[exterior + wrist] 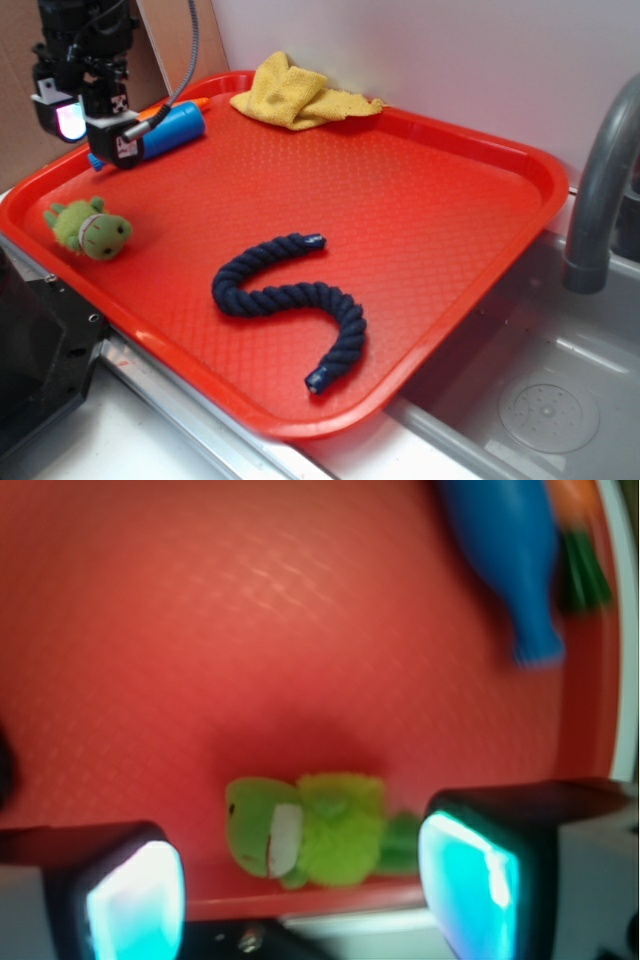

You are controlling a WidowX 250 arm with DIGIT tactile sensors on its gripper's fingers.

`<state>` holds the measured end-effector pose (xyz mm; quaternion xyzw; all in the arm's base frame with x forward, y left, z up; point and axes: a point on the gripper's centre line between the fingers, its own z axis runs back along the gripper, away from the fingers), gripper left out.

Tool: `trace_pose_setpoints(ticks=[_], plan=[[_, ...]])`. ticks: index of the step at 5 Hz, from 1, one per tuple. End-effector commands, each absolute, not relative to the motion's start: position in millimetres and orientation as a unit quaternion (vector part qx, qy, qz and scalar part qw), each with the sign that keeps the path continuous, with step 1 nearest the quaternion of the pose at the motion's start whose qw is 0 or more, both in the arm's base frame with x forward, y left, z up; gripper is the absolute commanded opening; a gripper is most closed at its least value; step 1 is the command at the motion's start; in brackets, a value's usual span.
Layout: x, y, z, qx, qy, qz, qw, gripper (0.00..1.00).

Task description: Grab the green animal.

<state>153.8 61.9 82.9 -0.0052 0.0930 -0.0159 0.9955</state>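
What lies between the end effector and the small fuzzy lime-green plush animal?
Nothing: only bare red tray shows between the open end effector and the plush animal, clearest in the wrist view.

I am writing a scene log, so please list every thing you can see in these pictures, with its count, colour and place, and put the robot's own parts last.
green animal: 1, lime green with pale face, near the tray's left edge, lying free.
blue bottle toy: 1, blue, with a separate orange toy with a green top beside it, back left of the tray.
rope: 1, dark navy, curved, middle front of the tray.
cloth: 1, yellow, crumpled, on the tray's back rim.
tray: 1, red, over the sink's edge.
sink: 1, grey metal, right front.
faucet: 1, grey, right.
gripper: 1, black, open, above the green animal, not touching it.
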Motion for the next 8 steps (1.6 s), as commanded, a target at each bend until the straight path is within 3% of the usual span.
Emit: trace_pose_setpoints(ticks=[1,3,4,6,8], plan=[[157.7,52.7,86.4,0.016,0.047,-0.135,0.99,1.0],[157.7,52.7,86.4,0.016,0.047,-0.135,0.99,1.0],[136.4,54.4,64.8,0.023,0.019,-0.219,0.975,1.0],[113.2,53.6,53.1,0.046,-0.004,-0.301,0.952,1.0],[125.1,65.8,21.2,0.035,0.045,-0.302,0.952,1.0]])
